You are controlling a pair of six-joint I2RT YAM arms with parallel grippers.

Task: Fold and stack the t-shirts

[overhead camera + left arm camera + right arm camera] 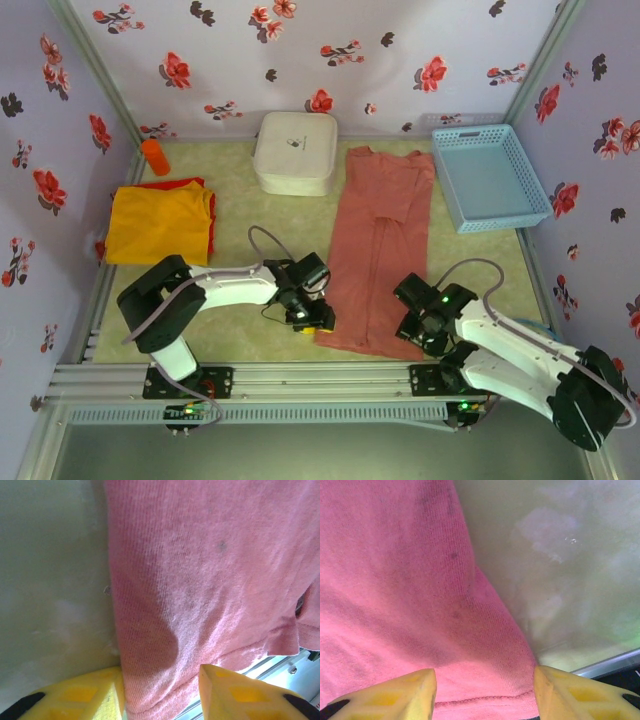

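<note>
The pink shirt (210, 580) is showing as soft, matt knitted cloth with fine ribs and a stitched hem. The yellow shirt (160, 222) is looking like matt cloth too. The table (560, 555) is appearing pale, smooth and faintly mottled, with a dull sheen. The left gripper (161, 675) and right gripper (485, 675) are showing fingers of matt yellow plastic with moulded recesses. The basket (472, 131) is reading as perforated light blue plastic, the box (295, 150) as smooth and white, the rail (320, 378) as bare metal.

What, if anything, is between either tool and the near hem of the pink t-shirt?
Nothing visible. The left tool and the right tool each stand open at a near corner of the pink t-shirt, and its cloth already lies between the jaws of both.
</note>
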